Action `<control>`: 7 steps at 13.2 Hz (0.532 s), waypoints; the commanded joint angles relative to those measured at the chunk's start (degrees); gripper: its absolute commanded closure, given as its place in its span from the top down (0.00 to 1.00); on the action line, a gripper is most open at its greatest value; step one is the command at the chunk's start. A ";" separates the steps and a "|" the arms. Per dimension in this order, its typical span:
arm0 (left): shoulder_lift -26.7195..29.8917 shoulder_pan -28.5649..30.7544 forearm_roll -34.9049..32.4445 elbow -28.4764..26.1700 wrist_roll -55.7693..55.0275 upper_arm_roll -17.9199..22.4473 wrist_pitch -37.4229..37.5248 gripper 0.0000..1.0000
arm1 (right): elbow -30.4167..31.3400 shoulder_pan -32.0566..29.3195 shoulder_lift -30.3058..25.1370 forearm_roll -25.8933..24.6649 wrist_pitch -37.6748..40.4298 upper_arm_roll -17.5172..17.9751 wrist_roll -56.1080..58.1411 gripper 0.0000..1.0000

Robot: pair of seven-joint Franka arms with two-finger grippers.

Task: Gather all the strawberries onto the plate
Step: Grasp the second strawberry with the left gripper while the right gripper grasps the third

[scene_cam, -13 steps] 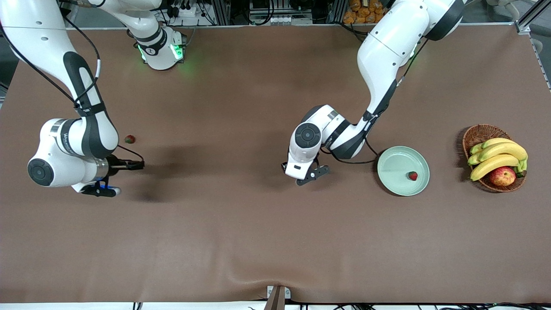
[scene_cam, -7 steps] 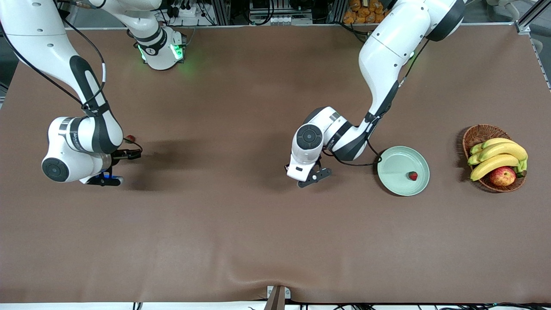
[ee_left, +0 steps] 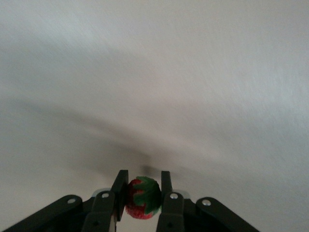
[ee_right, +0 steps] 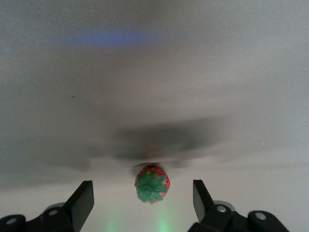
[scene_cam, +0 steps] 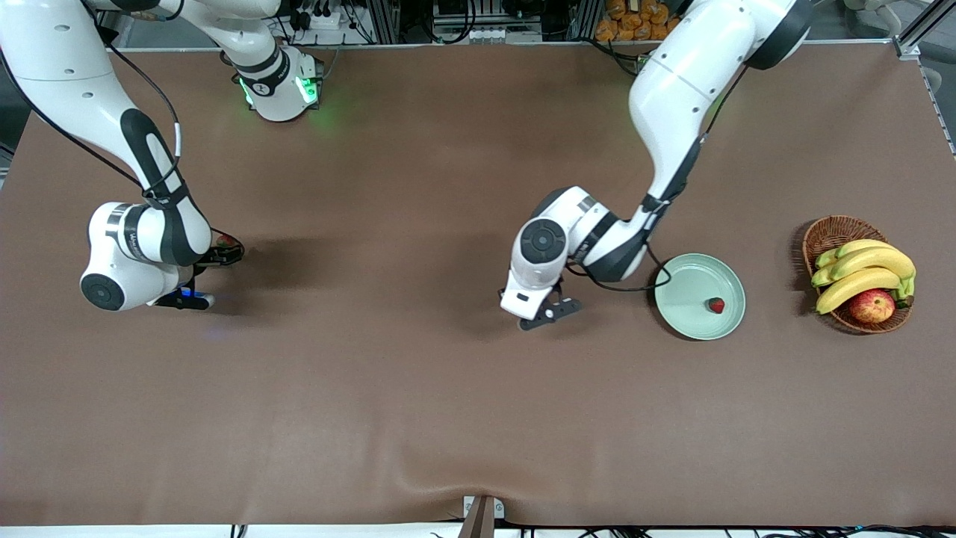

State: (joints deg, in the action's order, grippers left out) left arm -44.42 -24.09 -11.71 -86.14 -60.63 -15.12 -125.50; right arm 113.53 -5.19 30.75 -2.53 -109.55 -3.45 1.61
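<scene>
While the left pincer [ee_left: 141,199] clamped one strawberry [ee_left: 143,197] for transfer to the plate [scene_cam: 700,297], the right pincer [ee_right: 141,203] stood wide — straddling another strawberry [ee_right: 152,183] at nine o'clock on the desk [scene_cam: 418,418].

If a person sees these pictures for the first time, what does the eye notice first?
Probably the left gripper, shut on a strawberry over the table's middle, beside the plate, where another strawberry already lies. Next, the open right gripper around a third strawberry at the right arm's end. A fruit basket stands at the left arm's end.
</scene>
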 commanded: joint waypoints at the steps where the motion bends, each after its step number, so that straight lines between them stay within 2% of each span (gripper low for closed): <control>1: 6.87 5.52 -0.33 -1.22 6.21 -1.39 6.66 0.00 | 0.64 -0.61 0.10 -1.51 -0.48 -0.07 1.29 0.77; 5: 12.94 12.73 0.28 -2.44 16.82 -1.84 12.29 0.00 | 0.64 -0.61 0.27 -1.51 -0.13 -0.07 1.20 0.32; 7: 15.32 17.21 1.07 -4.98 25.08 -1.84 13.26 0.00 | 0.55 -0.61 0.71 -1.42 -0.40 -0.07 1.20 0.17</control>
State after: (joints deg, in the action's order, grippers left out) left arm -32.70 -11.23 -11.59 -86.59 -42.15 -16.21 -112.95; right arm 113.54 -5.20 31.44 -2.65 -109.45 -3.82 2.09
